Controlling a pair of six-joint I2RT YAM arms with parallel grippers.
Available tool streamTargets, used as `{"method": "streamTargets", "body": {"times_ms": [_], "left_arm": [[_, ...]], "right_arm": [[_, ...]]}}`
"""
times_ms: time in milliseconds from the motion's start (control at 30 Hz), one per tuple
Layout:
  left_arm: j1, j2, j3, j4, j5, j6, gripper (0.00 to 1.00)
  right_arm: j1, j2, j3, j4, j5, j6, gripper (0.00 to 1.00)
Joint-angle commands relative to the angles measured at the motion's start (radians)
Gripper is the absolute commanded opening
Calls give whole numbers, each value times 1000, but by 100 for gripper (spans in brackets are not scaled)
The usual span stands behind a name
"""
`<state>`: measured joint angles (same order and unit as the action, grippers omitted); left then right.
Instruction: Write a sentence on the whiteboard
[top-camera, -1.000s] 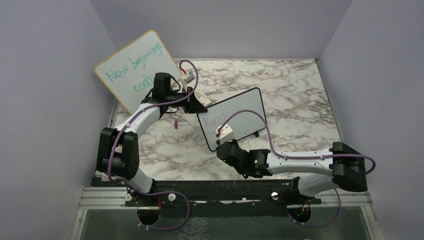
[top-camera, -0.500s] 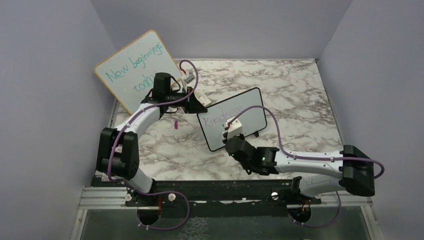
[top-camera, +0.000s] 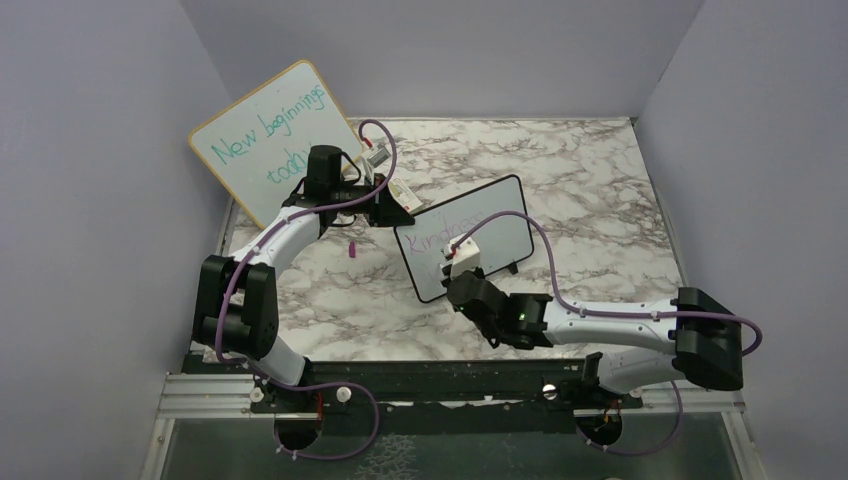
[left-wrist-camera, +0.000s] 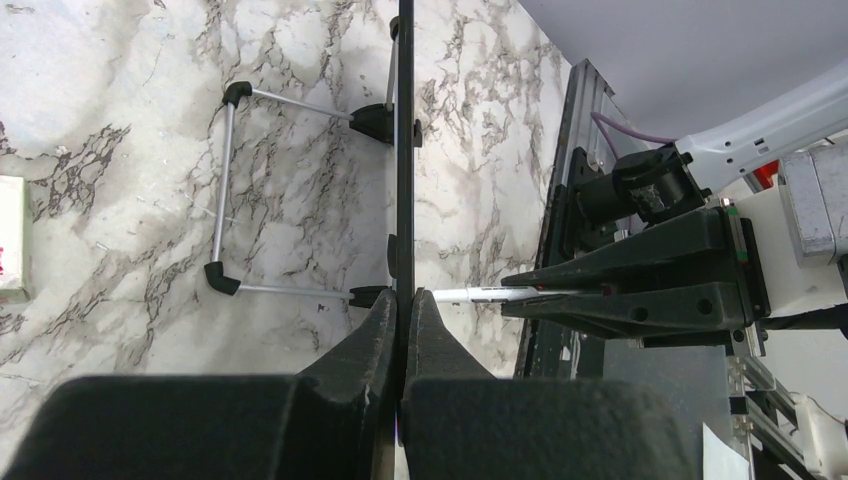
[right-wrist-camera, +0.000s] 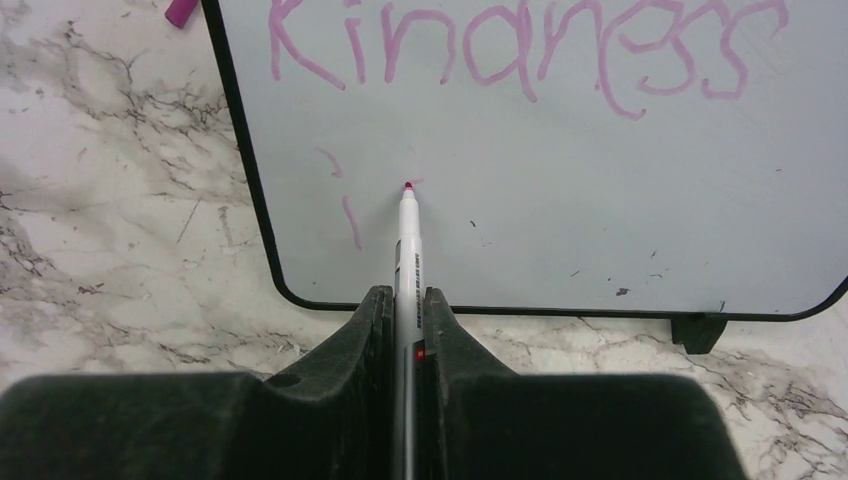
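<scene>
Right wrist view: a marker (right-wrist-camera: 409, 250) is pinched by the right gripper (right-wrist-camera: 404, 300), its tip on the whiteboard (right-wrist-camera: 600, 200) in the upper frame, under the sentence (right-wrist-camera: 520, 45). The whiteboard's edge is pinched by the left gripper (left-wrist-camera: 402, 312).

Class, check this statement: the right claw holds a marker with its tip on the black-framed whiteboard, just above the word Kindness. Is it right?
Not quite. The right claw holds the marker with its tip on the whiteboard, but just below the word Kindness, not above it. The right wrist view shows this.
</scene>
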<state>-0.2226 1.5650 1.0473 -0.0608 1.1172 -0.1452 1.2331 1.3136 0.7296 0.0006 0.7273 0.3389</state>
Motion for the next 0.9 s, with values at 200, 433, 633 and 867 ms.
{"method": "streamTargets", "body": {"times_ms": [200,433,633,867], "left_arm": [[-9,23,-17,-75,-77,32,0],[-9,21,-17,-75,-77,32,0],[-9,21,-17,-74,-76,32,0],[-9,21,-17,-74,-77,32,0]], "right_arm": [[-6,26,-1,12,-41,13,0],[-5,40,6,17,-20,9,0],[-6,55,16,37,-23,-12,0],[-6,68,28,45,-67,-29,0]]}}
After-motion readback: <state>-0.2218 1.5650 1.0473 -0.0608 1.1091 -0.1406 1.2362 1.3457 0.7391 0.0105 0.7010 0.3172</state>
